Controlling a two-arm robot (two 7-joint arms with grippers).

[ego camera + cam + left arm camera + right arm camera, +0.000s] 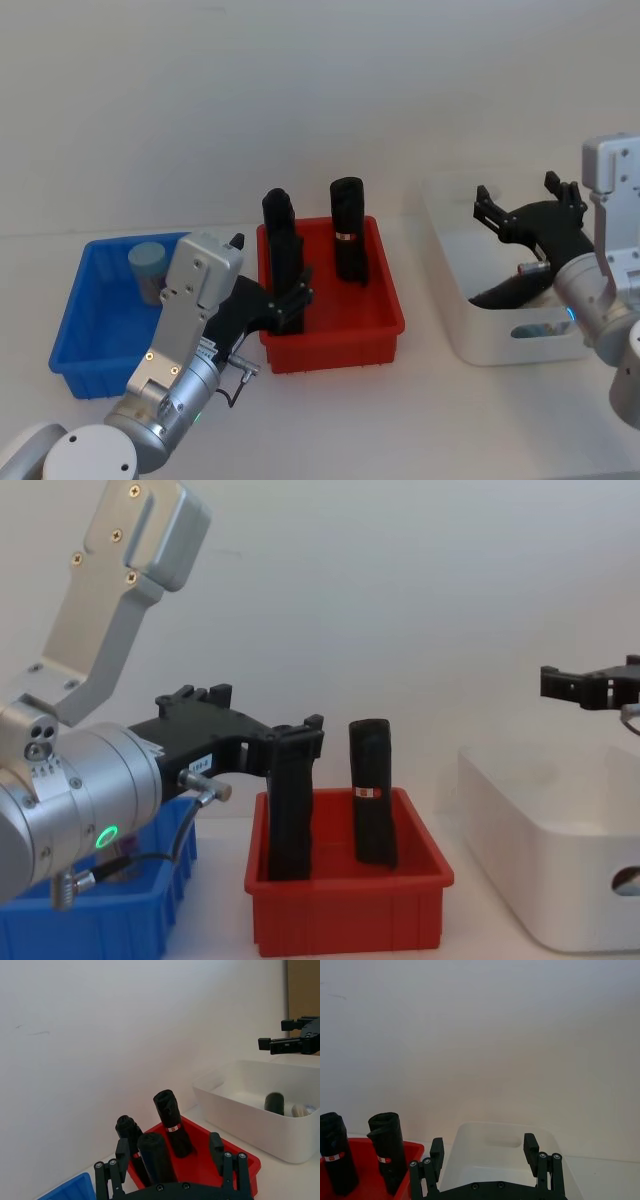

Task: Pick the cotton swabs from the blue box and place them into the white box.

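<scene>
Cotton swab tub (150, 268) sat in blue box (90, 330). Red bin (330, 325) with black rolls (349, 243) stood between it and white box (500, 345). Left gripper (285, 300) open, empty, beside red bin; right gripper (525, 205) open above white box.

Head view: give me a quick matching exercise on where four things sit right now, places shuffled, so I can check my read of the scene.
Things:
1. cotton swab tub
2. black rolls
3. right gripper
4. left gripper

Places:
A. open, over the white box
B. inside the blue box
C. standing in the red bin
D. open, at the red bin's left side

Pairs: 1-B, 2-C, 3-A, 4-D
</scene>
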